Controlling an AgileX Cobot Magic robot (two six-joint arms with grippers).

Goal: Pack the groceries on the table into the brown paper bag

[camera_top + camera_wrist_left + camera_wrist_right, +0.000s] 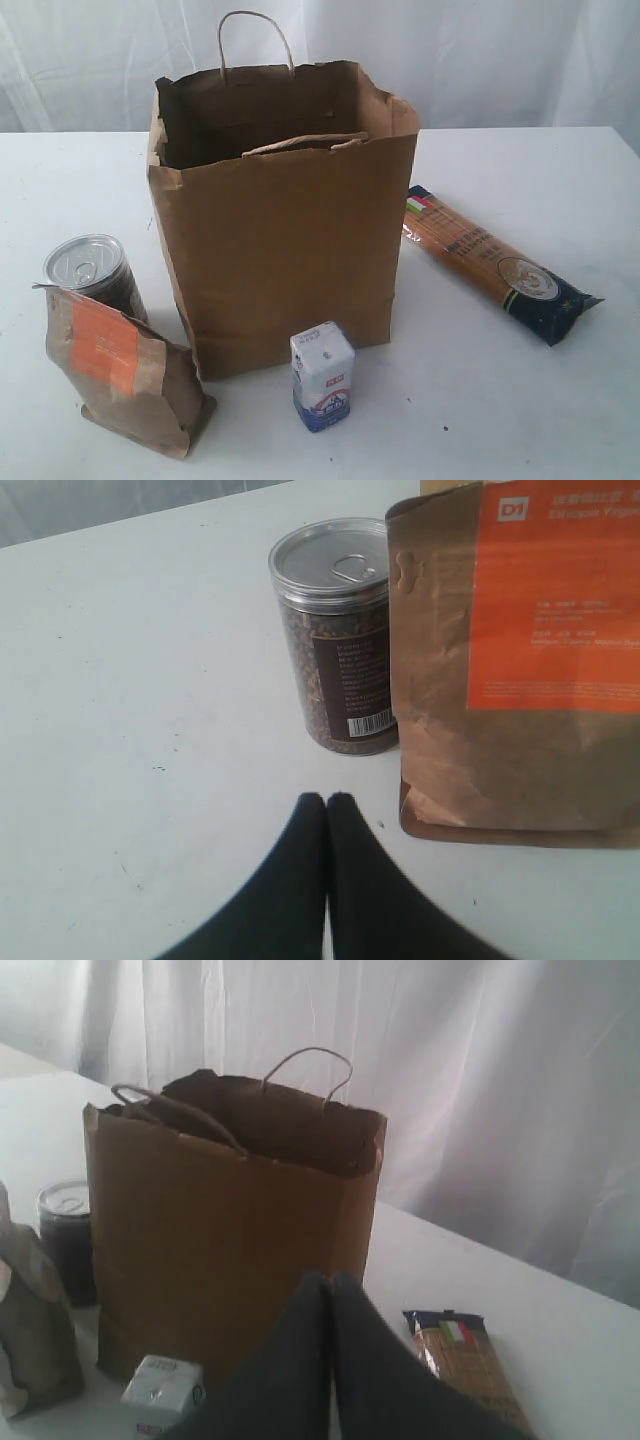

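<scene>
Packing looks barely begun, or at most partly done. The brown paper bag (280, 230) stands open on the desk (560, 170), and I cannot see what is inside it. Four groceries are outside it. In the exterior view, the silver-topped can (88, 268) and the kraft pouch (120, 365) are left of the bag, the white-blue carton (322, 375) is just in front, and the spaghetti packet (500, 265) lies to its right. The left pincer (327, 802) and the right pincer (330, 1282) each have tips pressed together, holding nothing.
</scene>
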